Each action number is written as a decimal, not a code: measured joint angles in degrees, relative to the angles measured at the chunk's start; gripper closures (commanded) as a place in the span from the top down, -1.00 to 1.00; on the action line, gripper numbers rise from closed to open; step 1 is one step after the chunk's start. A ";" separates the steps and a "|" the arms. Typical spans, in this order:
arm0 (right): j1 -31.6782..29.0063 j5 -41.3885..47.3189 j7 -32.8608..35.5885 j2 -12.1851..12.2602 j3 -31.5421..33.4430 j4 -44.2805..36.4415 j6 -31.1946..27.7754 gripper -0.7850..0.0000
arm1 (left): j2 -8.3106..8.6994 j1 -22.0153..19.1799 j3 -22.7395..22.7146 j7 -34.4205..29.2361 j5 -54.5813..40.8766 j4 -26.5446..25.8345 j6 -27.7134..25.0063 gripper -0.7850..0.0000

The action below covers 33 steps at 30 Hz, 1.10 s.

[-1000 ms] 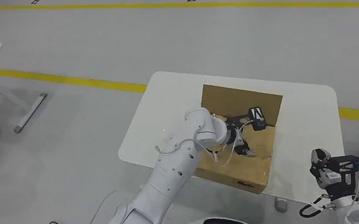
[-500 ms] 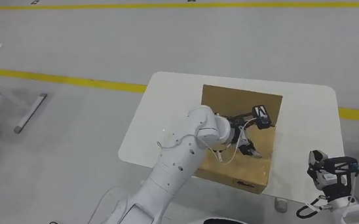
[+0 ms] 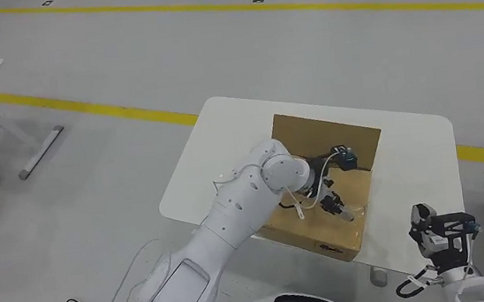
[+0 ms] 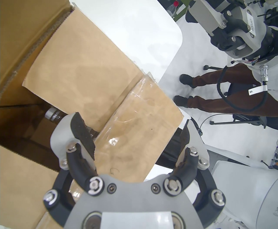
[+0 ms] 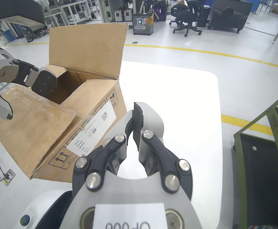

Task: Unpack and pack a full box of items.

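Box (image 3: 324, 129), top view: stands open on the table (image 3: 224, 153); left gripper (image 3: 341, 210) over its near side
Left wrist view: fingers (image 4: 83, 132) spread wide astride the taped flap (image 4: 139, 121); we judge unpacking is starting, next fold it clear
Right wrist view: right gripper (image 5: 134, 117) closed on nothing, beside the box

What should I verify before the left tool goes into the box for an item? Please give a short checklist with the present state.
1. Left tool open: ok.
2. Left tool above the box: ok.
3. Bottle free to grasp: not ok, a flap hides most of it.
4. Other items in the box: cannot tell, the inside is dark.
5. Right tool away from the box: ok, shut and apart from it.
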 measured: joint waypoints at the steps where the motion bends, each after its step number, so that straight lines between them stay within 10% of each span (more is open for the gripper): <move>1: -0.10 -0.02 -0.05 0.00 -0.03 -0.07 0.05 -1.00 | 0.34 -0.58 1.08 -0.17 0.98 0.19 0.17 1.00; 18: -1.27 -0.35 -0.60 -0.05 -0.87 -0.61 1.07 -1.00 | 1.59 -2.99 5.49 2.41 4.60 4.52 -2.23 1.00; 20: -1.30 -0.35 -0.60 -0.06 -1.00 -0.52 1.16 -1.00 | 1.55 -3.63 6.58 2.03 3.72 5.04 -2.09 0.62; 21: -1.31 -0.35 -0.61 -0.07 -1.05 -0.43 1.19 -1.00 | 1.56 -3.94 7.09 1.89 3.35 5.22 -1.92 -0.04; 25: -1.18 -0.35 -0.68 -0.07 -1.24 0.07 1.07 -1.00 | 1.91 -5.39 8.63 1.60 0.63 5.45 -1.58 -0.69; 33: 0.45 0.52 -0.29 -0.30 -2.68 1.48 0.90 -1.00 | 3.42 -6.83 10.89 1.04 -3.55 3.51 -1.03 -1.00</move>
